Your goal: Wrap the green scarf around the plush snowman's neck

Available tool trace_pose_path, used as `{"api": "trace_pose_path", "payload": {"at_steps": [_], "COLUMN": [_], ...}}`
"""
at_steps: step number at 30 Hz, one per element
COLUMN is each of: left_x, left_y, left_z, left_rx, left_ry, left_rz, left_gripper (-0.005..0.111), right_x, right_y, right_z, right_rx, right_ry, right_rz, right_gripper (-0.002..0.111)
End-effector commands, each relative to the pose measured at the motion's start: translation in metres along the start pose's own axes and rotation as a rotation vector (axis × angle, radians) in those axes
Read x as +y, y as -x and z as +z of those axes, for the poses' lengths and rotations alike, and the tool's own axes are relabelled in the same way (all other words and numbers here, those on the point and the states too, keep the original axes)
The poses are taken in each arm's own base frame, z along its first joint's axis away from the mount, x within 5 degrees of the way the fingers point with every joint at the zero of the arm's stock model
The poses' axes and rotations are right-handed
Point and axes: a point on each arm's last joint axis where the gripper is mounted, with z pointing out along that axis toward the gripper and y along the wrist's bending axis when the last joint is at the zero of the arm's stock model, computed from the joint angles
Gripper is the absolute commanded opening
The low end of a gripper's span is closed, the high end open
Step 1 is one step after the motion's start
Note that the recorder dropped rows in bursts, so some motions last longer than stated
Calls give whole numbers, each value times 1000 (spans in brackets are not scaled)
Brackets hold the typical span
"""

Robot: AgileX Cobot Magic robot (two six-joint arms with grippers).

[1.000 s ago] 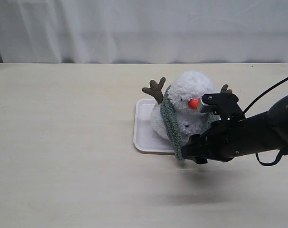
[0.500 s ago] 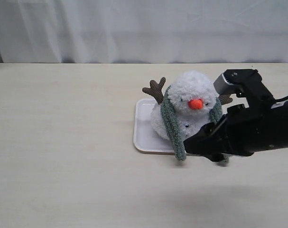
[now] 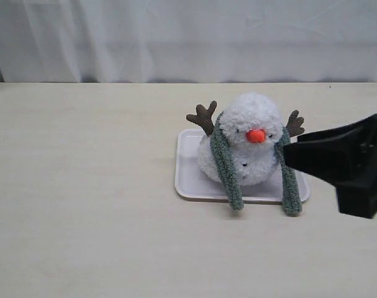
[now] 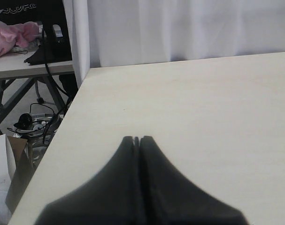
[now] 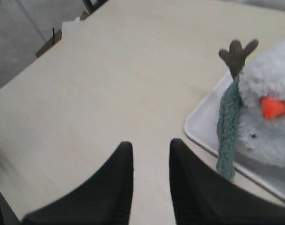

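Observation:
The plush snowman sits upright on a white tray, its orange nose facing the camera. The green scarf runs behind its neck, and both ends hang down the front, one on each side, reaching the tray's front rim. The white front of the neck stays uncovered. My right gripper is open and empty, just right of the snowman, its tip close to the scarf's right end. In the right wrist view it hovers over bare table beside the scarf and snowman. My left gripper is shut and empty.
A white curtain hangs behind the table. The left wrist view shows the table's side edge; past it are a side table with a pink plush and cables on the floor.
My right arm has drawn back to the right, away from the snowman's front. The scarf's right end, hidden behind the arm before, now hangs free in view.

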Motion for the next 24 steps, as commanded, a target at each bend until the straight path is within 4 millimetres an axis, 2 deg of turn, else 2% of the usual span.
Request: {"api": "trace_pose_path", "payload": {"at_steps": [1, 4, 11, 17, 24], "left_x": [0, 0, 0, 0, 0], "left_y": [0, 0, 0, 0, 0], "left_z": [0, 0, 0, 0, 0], "left_rx": [-8, -8, -8, -8, -8], "left_ry": [-3, -3, -3, -3, -3], "left_rz": [-4, -4, -4, -4, -4], "left_gripper": [0, 0, 0, 0, 0], "right_x": [16, 27, 49, 61, 70], "right_y": [-1, -3, -15, -27, -38], "right_z": [-34, -58, -99, -123, -139], "right_rx": [-128, -223, -394, -500, -568], "right_ry": [-13, -19, -7, -9, 5], "right_rz": [-93, -143, -206, -255, -293], "right_gripper": [11, 4, 4, 4, 4]}}
